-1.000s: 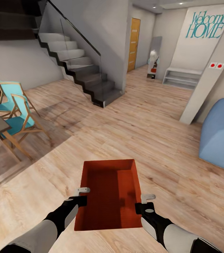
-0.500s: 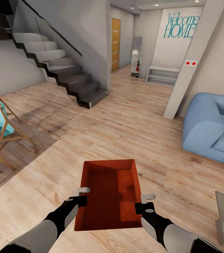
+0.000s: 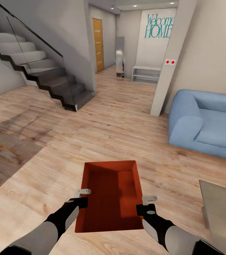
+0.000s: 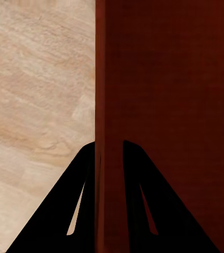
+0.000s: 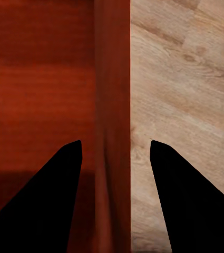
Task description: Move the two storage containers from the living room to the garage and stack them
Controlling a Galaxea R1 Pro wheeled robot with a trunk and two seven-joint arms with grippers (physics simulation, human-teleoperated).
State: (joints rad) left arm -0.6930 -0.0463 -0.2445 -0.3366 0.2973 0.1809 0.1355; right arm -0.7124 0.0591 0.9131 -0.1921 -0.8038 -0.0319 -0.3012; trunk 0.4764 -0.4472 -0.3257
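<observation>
view panned right, sofa [image 3: 207,124] fuller, stairs [image 3: 45,76] shifted left | storage container [image 3: 109,196] held low ahead over wood floor [image 3: 127,124] | left end effector [image 3: 81,198] pinched on left wall, right end effector [image 3: 145,204] straddling right wall, wider

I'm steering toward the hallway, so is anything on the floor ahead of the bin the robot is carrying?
Nothing visible blocks it: bare planks run from the bin to the hallway. The stairs sit left, the sofa and pillar right.

Head camera high, wrist cameras tight on the bin

Head looks down across the container [image 3: 109,198]; both wrist cameras sit close against its side walls, sharing it and the plank floor [image 3: 127,134].
</observation>
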